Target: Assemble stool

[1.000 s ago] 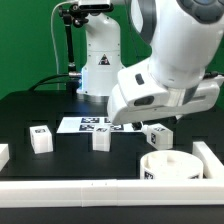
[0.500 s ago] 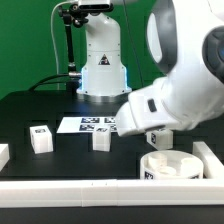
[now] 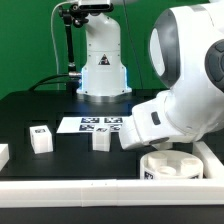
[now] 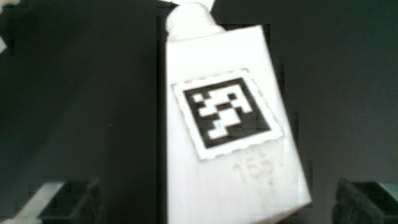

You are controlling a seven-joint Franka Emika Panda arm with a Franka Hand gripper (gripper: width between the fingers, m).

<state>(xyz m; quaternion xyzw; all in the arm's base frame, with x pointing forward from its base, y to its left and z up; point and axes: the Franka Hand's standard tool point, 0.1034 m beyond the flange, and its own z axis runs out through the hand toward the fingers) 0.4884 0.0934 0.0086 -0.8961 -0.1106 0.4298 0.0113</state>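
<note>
**Here: fingers astride a stool leg**

The fingers [image 4: 68,203] stand apart, one on each side of a tagged white leg [image 4: 222,120], with gaps showing on both sides. The round seat [image 3: 166,165] sits in the desk's [image 3: 30,110] camera-side corner at the exterior view's right. Two other legs [image 3: 40,138] stand out in the middle of the desk, toward the view's left.

The block leg [image 4: 235,192] looks like matt white plastic, its tag [image 4: 226,110] perhaps paper; the table [image 3: 30,108] matt black.

The arm [image 3: 185,100] hides the jaws in the exterior view and the front rail covers part of the seat [image 3: 175,166]; one white rail is cut off at that view's left edge.
</note>
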